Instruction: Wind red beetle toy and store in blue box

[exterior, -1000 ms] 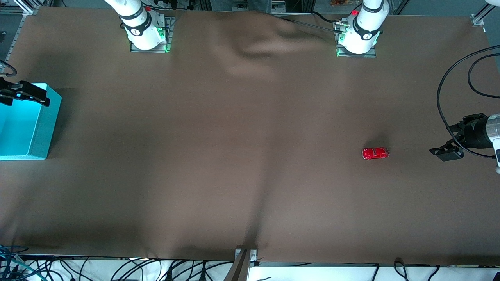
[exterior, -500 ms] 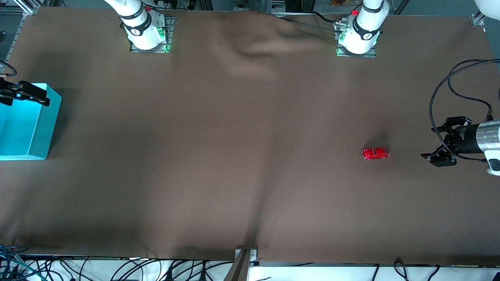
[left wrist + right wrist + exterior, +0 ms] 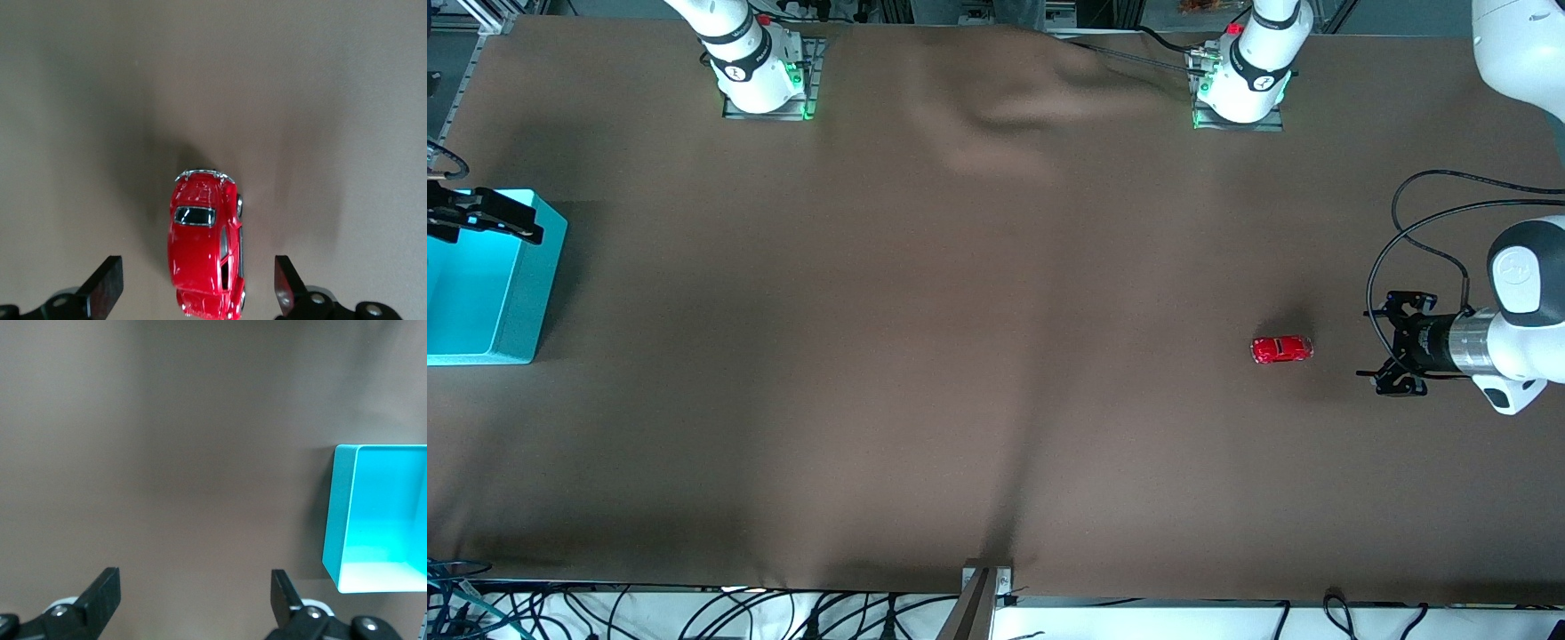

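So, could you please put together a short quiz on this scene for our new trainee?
1. True or false: the beetle already lies in the box.
2. Which tool is by the beetle: A) left tool, B) right tool?
3. Fill in: both tools have their jaws ____.

Key:
1. False. It sits on the table toward the left arm's end; the box stands at the right arm's end.
2. A. In the left wrist view the beetle shows between the open fingers. The right tool is beside the box.
3. Open.
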Controlling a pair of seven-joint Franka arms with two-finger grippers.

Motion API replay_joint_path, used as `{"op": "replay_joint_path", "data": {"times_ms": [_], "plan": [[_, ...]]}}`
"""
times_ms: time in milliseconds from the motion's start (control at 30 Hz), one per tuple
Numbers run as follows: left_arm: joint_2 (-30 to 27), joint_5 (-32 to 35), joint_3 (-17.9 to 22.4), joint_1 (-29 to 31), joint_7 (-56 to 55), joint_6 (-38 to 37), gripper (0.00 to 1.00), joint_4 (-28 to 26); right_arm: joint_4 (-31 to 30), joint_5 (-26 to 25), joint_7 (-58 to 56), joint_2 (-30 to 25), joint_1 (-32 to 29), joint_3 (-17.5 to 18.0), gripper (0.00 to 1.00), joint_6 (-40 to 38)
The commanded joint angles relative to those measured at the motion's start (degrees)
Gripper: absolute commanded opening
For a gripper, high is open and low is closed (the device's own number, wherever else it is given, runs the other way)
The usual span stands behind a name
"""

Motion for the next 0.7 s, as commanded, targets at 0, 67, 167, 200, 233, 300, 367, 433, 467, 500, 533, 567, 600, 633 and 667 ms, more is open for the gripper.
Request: {"op": "replay_joint_path", "data": {"times_ms": [0,67,167,200,233,300,367,433,467,500,533,567,600,633,667], "plan": [[0.6,-0.4,0.4,-0.6,-0.9,0.9,1.0,-0.2,1.3,-0.2,0.6,0.5,0.1,0.0,1.0,-0.3],[0.9,-0.6,0.4,-0.6,-0.9,1.0,1.0,-0.1,1.3,-0.2,0.6,0.5,0.1,0.0,1.0,-0.3],[1.3,-0.8,0.4,-0.8,-0.9,1.2,0.95,0.2,1.3,-0.2,0.6,0.5,0.1,0.0,1.0,-0.3],[1.3,-0.8,0.4,-0.8,-0.9,1.5,0.88,0.1,1.3,-0.2,0.5,0.5,0.1,0.0,1.0,-0.3],[1.3,-0.8,0.4,-0.8,-0.9,2.1,0.78,0.1,1.3,-0.2,0.5,0.5,0.1,0.0,1.0,-0.3],[1.4,-1.0,0.4,-0.8,-0.9,2.2,0.5,0.0,1.3,-0.2,0.5,0.5,0.0,0.0,1.0,-0.3],[1.4,-1.0,0.4,-0.8,-0.9,2.2,0.24,0.1,1.3,-0.2,0.5,0.5,0.0,0.0,1.0,-0.3],[1.4,-1.1,0.4,-0.8,-0.9,2.2,0.04,0.1,1.3,-0.2,0.5,0.5,0.0,0.0,1.0,-0.3],[1.4,-1.0,0.4,-0.8,-0.9,2.2,0.0,0.1,1.3,-0.2,0.5,0.5,0.0,0.0,1.0,-0.3],[1.4,-1.0,0.4,-0.8,-0.9,2.2,0.0,0.1,1.3,-0.2,0.5,0.5,0.0,0.0,1.0,-0.3],[1.4,-1.0,0.4,-0.8,-0.9,2.2,0.0,0.1,1.3,-0.2,0.5,0.5,0.1,0.0,1.0,-0.3],[1.4,-1.0,0.4,-0.8,-0.9,2.2,0.0,0.1,1.3,-0.2,0.5,0.5,0.1,0.0,1.0,-0.3],[1.4,-1.0,0.4,-0.8,-0.9,2.2,0.0,0.2,1.3,-0.2,0.5,0.5,0.1,0.0,1.0,-0.3],[1.3,-1.0,0.4,-0.8,-0.9,2.2,0.0,0.3,1.3,-0.2,0.6,0.5,0.1,0.0,1.0,-0.3],[1.3,-1.0,0.4,-0.8,-0.9,2.2,0.0,0.4,1.3,-0.2,0.6,0.5,0.1,0.0,1.0,-0.3]]}}
